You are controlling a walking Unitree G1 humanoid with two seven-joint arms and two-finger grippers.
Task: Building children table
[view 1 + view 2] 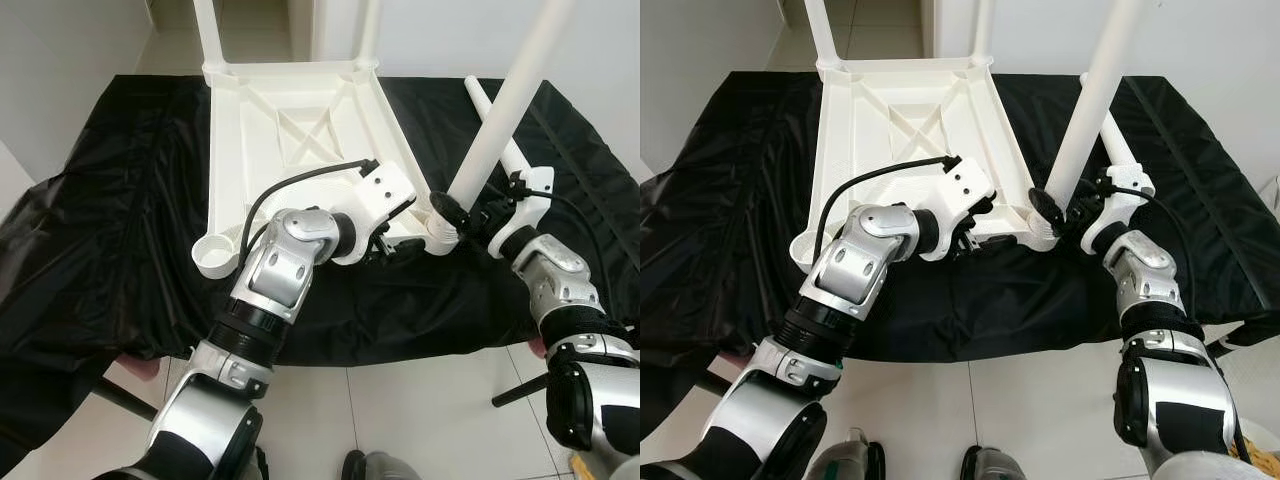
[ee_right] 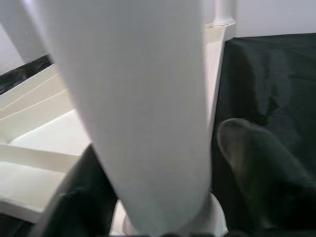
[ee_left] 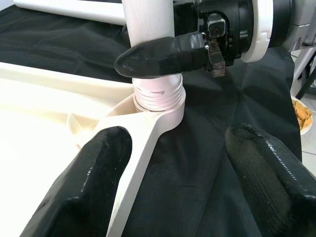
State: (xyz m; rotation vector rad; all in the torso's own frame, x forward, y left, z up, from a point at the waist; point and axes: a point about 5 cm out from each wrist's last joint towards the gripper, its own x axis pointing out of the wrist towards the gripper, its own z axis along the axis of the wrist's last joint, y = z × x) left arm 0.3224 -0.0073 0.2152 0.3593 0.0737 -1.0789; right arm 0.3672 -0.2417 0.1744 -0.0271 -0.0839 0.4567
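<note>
Left eye view: white tabletop [image 1: 290, 120] lies upside down on the worktop [image 1: 120, 220] under a black cloth, two legs already standing at its far corners. Right end effector [image 1: 466, 213] is open low around a white leg [image 1: 500, 110], long axis rising up and tilting away to the right, foot end at the near right corner socket [image 1: 440, 238] just left of the fingers. Left end effector [image 1: 392, 247] sits beside that same corner, just left of it. A spare leg [image 1: 490, 115] lies on the cloth beyond the right end effector. Near left socket [image 1: 216, 257] still empty

Right eye view: same layout, right arm nearer the leg and open around it

Left wrist view: left end effector [image 3: 177, 163] released, fingers [image 3: 86, 182] spread either side of the corner bracket, touching nothing I can be sure of. Straight ahead the threaded leg end [image 3: 158, 94] sits in the socket, threads still showing, so judged not fully screwed down

Right wrist view: leg [image 2: 138, 98] between the fingers [image 2: 261, 168], not gripped
</note>
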